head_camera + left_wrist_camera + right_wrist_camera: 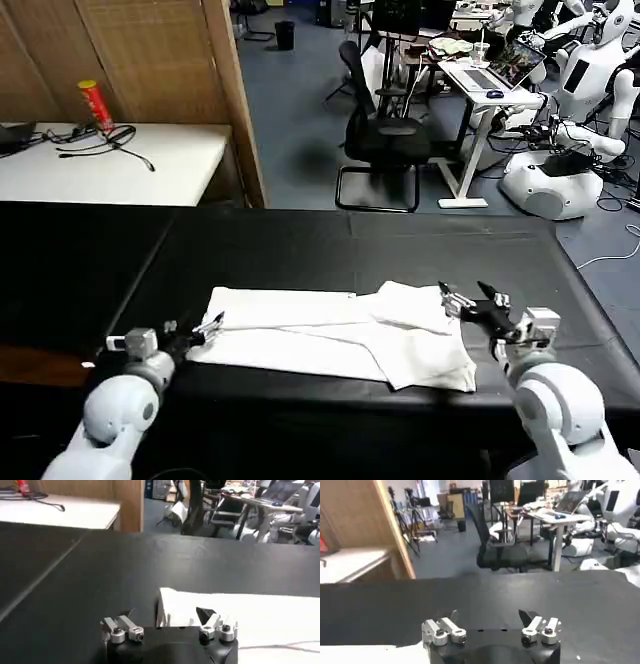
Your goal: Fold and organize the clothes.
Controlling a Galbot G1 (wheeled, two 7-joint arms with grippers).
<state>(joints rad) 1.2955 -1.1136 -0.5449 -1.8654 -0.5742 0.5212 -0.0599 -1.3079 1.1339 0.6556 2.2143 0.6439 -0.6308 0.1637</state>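
**White T-shirt flat on black bench, both hands open at its ends**

White cotton, the T-shirt (340, 335) lies partly folded into a long band across the near part of the black bench (300, 250), with its thicker, rumpled end toward the robot's right.

The left hand (205, 328) is spread wide and holds nothing; its fingertips sit at the shirt's left edge. In the left wrist view the left hand (169, 619) has 1 fingertip over the shirt's corner (172, 605) and the other over bare bench.

The right hand (470, 298) is also wide open and empty, poised over the shirt's right end. Its forearm reaches up from the bench's near edge, angled inward toward the shirt. In the right wrist view the right hand (489, 617) looks out across bare bench.
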